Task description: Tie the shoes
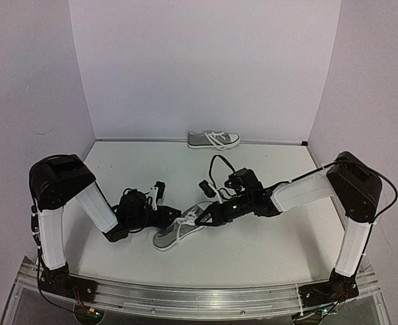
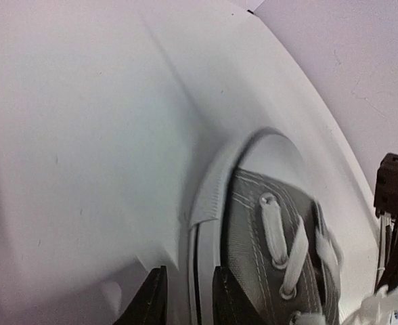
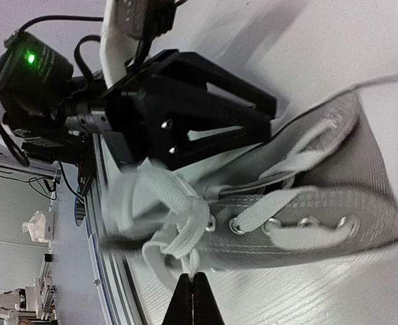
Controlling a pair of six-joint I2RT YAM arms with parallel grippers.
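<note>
Near shoe (image 1: 175,233): table centre, between grippers, toe far-right, heel near-left.
Left gripper (image 2: 189,298): narrow gap astride sole rim, hold not discernible.
Right gripper (image 3: 191,288): pinched shut beside laces (image 3: 179,223), nearer them.
Second shoe (image 1: 214,140): by back wall.

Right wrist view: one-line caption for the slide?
Right gripper, shut, at the white laces of a grey sneaker while the left gripper straddles its side.

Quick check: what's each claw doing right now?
Left claw: astride the near shoe at its sole edge.
Right claw: closed beside the laces; nothing clearly held.
</note>
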